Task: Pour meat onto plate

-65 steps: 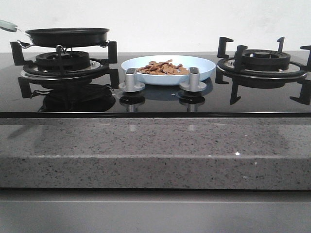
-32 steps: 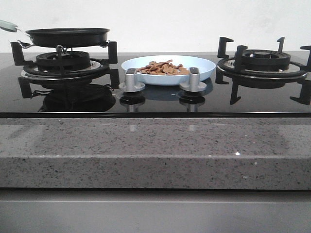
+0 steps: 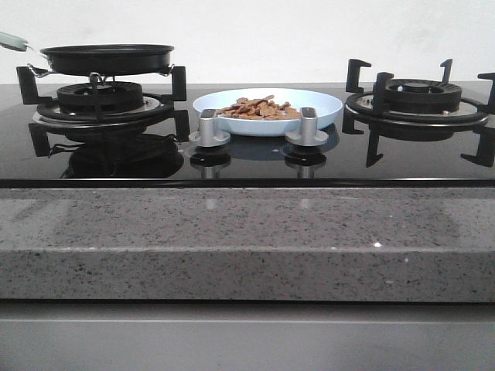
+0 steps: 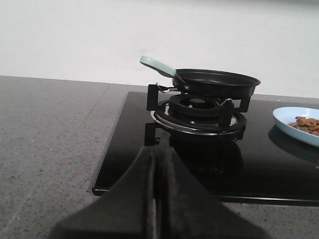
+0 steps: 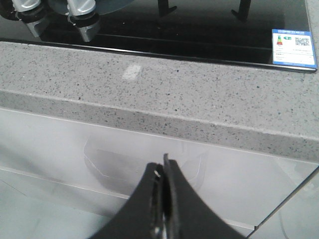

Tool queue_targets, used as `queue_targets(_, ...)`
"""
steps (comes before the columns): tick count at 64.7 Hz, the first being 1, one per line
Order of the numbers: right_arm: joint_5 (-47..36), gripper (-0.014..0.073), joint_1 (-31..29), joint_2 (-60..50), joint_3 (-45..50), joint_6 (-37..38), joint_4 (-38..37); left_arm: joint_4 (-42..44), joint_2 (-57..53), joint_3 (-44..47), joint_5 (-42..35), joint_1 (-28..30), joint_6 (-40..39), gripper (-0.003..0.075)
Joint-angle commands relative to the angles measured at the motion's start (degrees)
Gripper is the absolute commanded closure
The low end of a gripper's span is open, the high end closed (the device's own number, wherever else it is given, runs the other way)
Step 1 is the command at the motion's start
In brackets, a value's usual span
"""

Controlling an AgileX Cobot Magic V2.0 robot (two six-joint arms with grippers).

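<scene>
The pale-blue plate point(image 3: 329, 109) sits on the black glass hob between the two burners, and the reddish-brown meat point(image 3: 257, 108) lies in a heap on it. The plate's edge point(image 4: 289, 124) and some meat point(image 4: 306, 123) also show in the left wrist view. My left gripper point(image 4: 158, 152) is shut and empty, low over the counter in front of the hob's left corner. My right gripper point(image 5: 162, 168) is shut and empty, in front of the counter edge. Neither gripper shows in the front view.
A black frying pan point(image 3: 107, 58) with a pale-green handle point(image 4: 157, 65) rests on the left burner point(image 3: 100, 100). The right burner point(image 3: 418, 100) is bare. Two silver knobs point(image 3: 209, 127) stand in front of the plate. The grey stone counter point(image 3: 247, 239) runs along the front.
</scene>
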Motion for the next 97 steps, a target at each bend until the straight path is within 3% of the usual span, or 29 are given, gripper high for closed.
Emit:
queue_targets(1,-4.1,0.0713,-0.3,1.3,-1.1,-0.1,-0.7,-0.6,-0.9,0.4,-5.3,0.1,-0.3,0.0741)
queue_targets(29,-4.1,0.0713,-0.3,1.3,-1.1,-0.1,-0.7,0.4,-0.9,0.4,-6.1,0.1,-0.9,0.0741)
queue_targets(38,-4.0,0.0713,-0.3,1.3,-1.1,-0.1,-0.7,4.1,-0.9,0.4,-6.1,0.1,-6.5,0.0741)
queue_targets(91,-4.0,0.0713,-0.3,1.3,-1.1,-0.1,-0.7,4.1,-0.9,0.4,-5.9,0.1,-6.5,0.0741)
queue_targets(97,-8.9,0.0713,-0.3,1.3,-1.1,-0.1,-0.7,4.1,-0.9,0.4,-5.9,0.1,-6.5,0.0741)
